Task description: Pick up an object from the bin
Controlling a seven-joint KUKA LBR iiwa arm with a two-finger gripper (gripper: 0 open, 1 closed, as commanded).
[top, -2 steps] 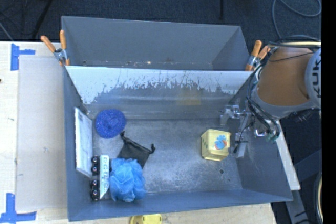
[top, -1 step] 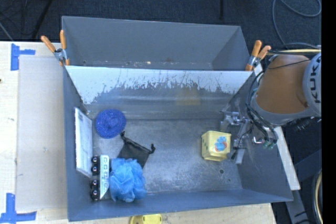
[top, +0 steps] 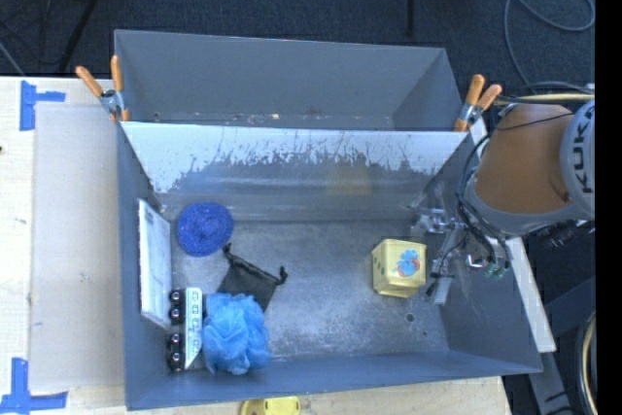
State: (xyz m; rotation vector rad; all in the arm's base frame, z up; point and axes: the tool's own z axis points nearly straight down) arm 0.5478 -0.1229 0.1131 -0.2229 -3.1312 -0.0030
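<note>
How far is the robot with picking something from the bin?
Done: nothing lifted yet; the yellow box lies on the bin floor. In hand: the gripper is low by the right wall, beside that box. Left: gripping and raising an item; the blue scrubber and mesh sponge lie far left.

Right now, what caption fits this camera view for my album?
Robot arm beside a yellow cube in the grey bin, a blue loofah lower left.

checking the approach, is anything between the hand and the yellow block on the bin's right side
Nothing visible does. The hand is just right of the yellow block, with no other thing between them.
</note>
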